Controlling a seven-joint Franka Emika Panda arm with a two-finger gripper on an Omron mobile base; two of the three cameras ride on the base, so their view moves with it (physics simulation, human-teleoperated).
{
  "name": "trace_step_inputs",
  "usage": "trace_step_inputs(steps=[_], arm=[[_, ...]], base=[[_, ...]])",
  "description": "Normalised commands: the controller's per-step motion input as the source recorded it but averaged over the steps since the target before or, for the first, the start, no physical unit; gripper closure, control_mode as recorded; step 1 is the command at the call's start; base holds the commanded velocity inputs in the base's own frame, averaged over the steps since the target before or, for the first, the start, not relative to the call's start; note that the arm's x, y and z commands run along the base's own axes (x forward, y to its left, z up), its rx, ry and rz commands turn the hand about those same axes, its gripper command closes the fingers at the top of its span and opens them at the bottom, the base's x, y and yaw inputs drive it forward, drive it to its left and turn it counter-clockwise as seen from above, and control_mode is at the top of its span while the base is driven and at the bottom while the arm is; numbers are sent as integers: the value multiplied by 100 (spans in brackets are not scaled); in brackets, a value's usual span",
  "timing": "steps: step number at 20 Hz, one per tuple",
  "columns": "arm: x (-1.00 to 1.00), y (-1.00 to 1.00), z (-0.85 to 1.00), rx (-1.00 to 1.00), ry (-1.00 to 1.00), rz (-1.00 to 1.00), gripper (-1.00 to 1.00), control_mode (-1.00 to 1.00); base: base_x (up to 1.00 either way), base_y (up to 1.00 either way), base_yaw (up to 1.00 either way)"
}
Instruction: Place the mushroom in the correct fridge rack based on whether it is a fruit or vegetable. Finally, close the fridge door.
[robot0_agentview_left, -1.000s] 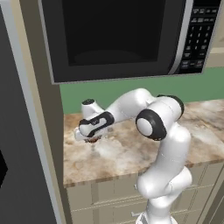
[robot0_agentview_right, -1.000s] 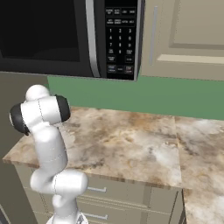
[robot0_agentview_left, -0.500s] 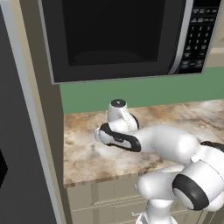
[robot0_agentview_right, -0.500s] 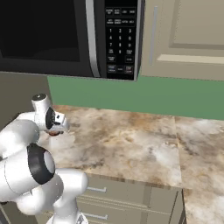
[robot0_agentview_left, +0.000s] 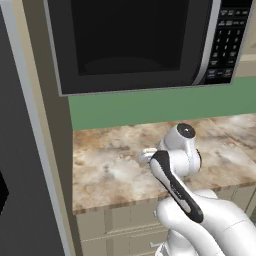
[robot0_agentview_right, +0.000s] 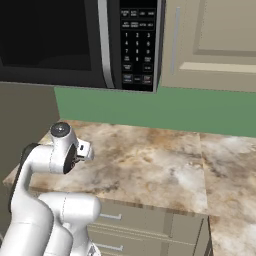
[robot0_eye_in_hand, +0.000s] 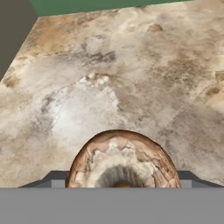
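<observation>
Mushroom (robot0_eye_in_hand: 123, 164) sits right at the near edge of the hand view, brown cap rim with pale streaked underside facing the camera, lodged between the two dark finger tips (robot0_eye_in_hand: 54, 178) that poke out on either side of it. Jaws (robot0_eye_in_hand: 122, 181) partly closed, clamped on the mushroom; it is held above the counter, not resting on it.

Below and beyond it, marbled beige-brown counter (robot0_eye_in_hand: 131, 74) spreads out, with a pale whitish patch just past the mushroom. Green wall strip at the far edge, dark panel at the upper left corner of the hand view.

Left base view: white arm (robot0_agentview_left: 200, 220) rises from the lower right, a dark band along the forearm, wrist bent over the front part of the counter (robot0_agentview_left: 110, 170). Hand points left; mushroom itself too small or hidden to make out there. Cream drawer fronts (robot0_agentview_left: 120, 225) under the counter edge. Farther back, green backsplash (robot0_agentview_left: 150, 107), then a black microwave (robot0_agentview_left: 135, 45) mounted above with a keypad on its right side. Tall dark panel (robot0_agentview_left: 20, 150) with pale edge fills the left side.

Right base view: arm (robot0_agentview_right: 45, 200) at lower left, wrist over the counter's left part, cream upper cabinet (robot0_agentview_right: 210, 45) right of the microwave.
</observation>
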Motion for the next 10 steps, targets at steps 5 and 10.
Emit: trace_step_inputs(steps=[5,10], arm=[[-11,-27,1,4,-5,-6,100,-100],[-10,2,1,0,0,-3,100,-100]], base=[[0,0,0],[0,0,0]])
